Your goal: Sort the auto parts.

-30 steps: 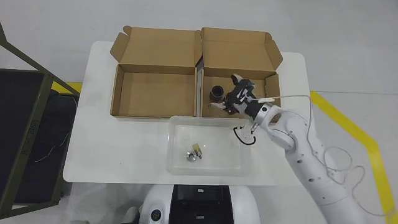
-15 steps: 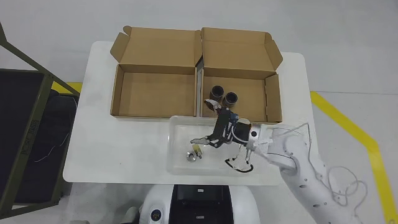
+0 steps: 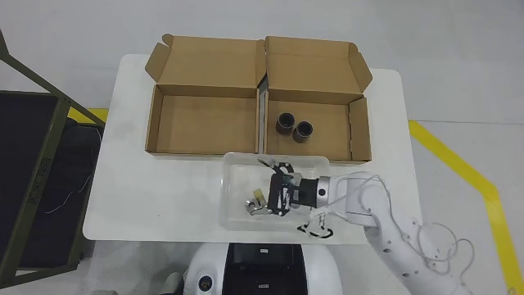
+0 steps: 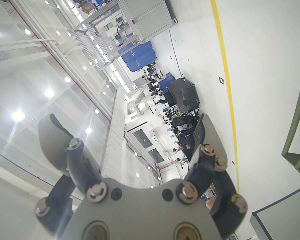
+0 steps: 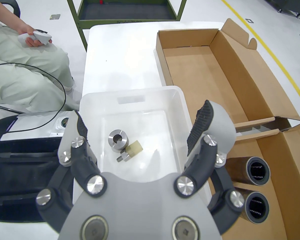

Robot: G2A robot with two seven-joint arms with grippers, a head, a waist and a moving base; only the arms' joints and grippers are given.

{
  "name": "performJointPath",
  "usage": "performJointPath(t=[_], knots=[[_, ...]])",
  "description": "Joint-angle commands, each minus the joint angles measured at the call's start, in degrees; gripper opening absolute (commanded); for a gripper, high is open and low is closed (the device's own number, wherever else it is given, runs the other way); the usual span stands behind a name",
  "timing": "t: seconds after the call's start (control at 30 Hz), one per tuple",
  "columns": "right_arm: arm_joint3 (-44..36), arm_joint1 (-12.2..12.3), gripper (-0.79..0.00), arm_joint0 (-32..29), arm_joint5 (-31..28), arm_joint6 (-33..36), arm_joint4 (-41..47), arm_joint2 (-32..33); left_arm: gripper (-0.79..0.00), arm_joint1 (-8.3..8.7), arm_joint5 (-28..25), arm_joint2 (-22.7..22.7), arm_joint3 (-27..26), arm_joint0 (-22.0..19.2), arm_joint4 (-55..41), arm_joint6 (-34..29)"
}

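r end effector (image 5: 142, 116) spread wide over clear bin (image 5: 130, 93) w/ steel ring (image 5: 118, 137) & bolt (image 5: 130, 151); l end effector (image 4: 126, 123) wide too.

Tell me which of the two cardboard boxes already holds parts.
The box on the robot's right: two dark cylinders sit in it side by side, while the other box shows only its bare cardboard floor.

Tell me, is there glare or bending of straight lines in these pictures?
Left wrist view: lamps flare, streaks cross the gripper, and the yellow line curves. Right wrist view: the empty box has bowed walls. Top view: even light, no glare.
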Motion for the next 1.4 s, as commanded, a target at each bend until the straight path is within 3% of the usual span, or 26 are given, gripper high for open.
performJointPath(t=[0.0, 0.87, 1.37], knots=[[0.54, 0.09, 0.000, 0.04, -0.01, 0.10, -1.63, -0.30, 0.000, 0.00, 0.00, 0.00, 0.00, 0.00, 0.00, 0.00], [1.30, 0.24, 0.000, 1.55, -1.29, -0.33, -7.03, -2.61, 0.000, 0.00, 0.00, 0.00, 0.00, 0.00, 0.00, 0.00], [11.38, -0.91, 0.000, 8.04, -5.33, -2.82, -8.17, -8.69, 0.000, 0.00, 0.00, 0.00, 0.00, 0.00, 0.00, 0.00]])
